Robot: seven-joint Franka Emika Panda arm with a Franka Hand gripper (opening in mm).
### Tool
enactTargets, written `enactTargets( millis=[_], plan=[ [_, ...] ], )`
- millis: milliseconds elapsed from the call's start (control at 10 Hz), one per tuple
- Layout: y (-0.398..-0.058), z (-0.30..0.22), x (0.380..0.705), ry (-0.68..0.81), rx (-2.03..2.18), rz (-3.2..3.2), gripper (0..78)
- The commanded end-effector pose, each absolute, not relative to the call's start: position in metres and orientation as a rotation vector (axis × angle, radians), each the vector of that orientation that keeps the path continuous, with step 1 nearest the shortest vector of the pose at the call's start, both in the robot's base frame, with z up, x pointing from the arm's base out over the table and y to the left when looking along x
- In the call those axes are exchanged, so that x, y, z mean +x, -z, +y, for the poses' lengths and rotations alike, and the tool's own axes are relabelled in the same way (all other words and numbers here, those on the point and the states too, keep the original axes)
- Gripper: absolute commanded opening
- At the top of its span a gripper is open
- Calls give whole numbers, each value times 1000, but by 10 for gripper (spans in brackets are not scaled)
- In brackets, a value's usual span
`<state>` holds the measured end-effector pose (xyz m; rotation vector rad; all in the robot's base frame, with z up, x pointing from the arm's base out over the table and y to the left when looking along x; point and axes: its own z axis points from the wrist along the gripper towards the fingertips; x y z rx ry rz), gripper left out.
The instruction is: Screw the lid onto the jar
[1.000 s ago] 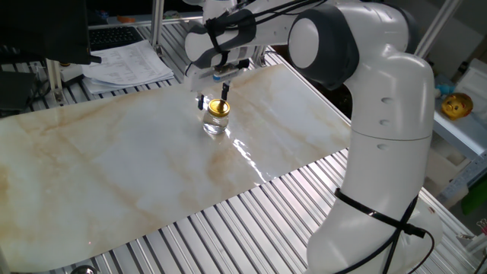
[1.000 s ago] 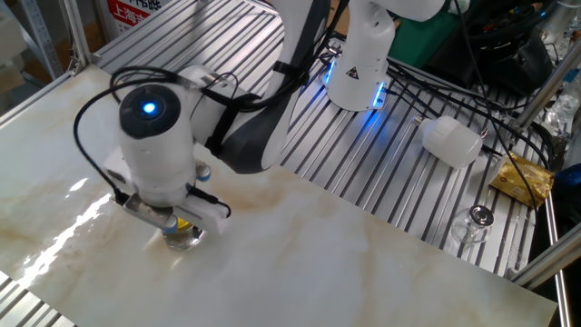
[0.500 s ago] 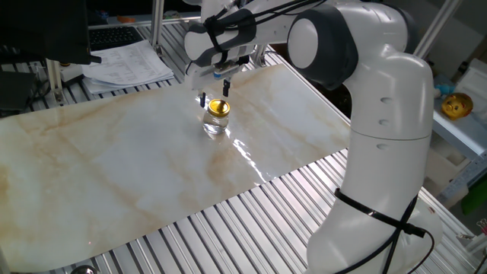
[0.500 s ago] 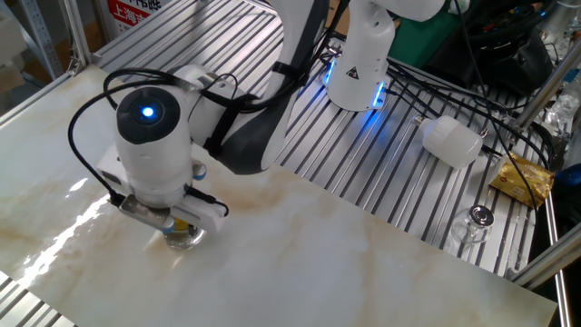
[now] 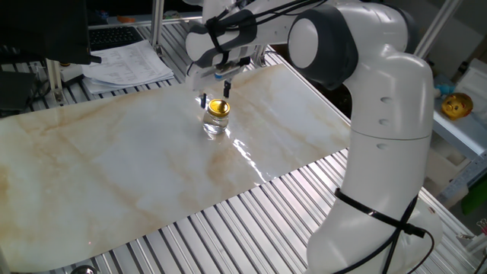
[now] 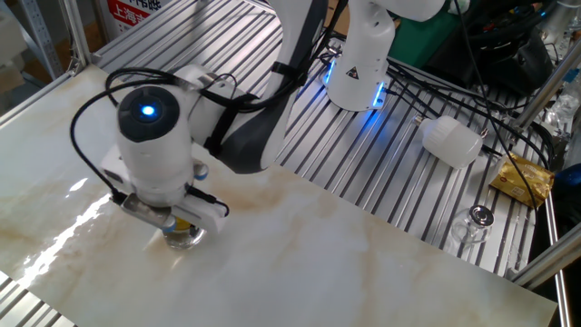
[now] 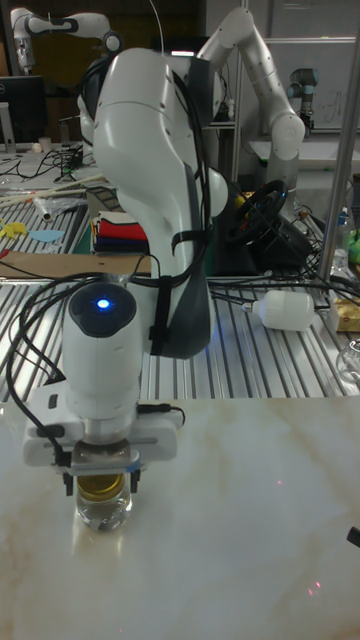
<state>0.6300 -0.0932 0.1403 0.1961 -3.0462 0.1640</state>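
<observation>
I have the gripper (image 5: 214,94) just above the jar (image 5: 215,123), fingers spread clear of the lid (image 5: 219,107). Next, I'd judge, close and twist.

The arm reaches down, gripper (image 5: 212,97) vertical, jaws fully open.

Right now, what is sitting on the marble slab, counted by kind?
Glass jar: 1
Gold lid: 1, sitting on the jar's mouth
Total: 2
</observation>
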Motion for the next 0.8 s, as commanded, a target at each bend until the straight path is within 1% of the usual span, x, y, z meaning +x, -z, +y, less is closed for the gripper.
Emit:
enactTargets(
  millis=[100,400,800],
  plan=[
    [-146,-92,620,-177,189,-3050,774],
    [-151,-105,617,-189,227,-3040,774],
    [-139,-98,608,-193,161,-3085,774]
  ],
)
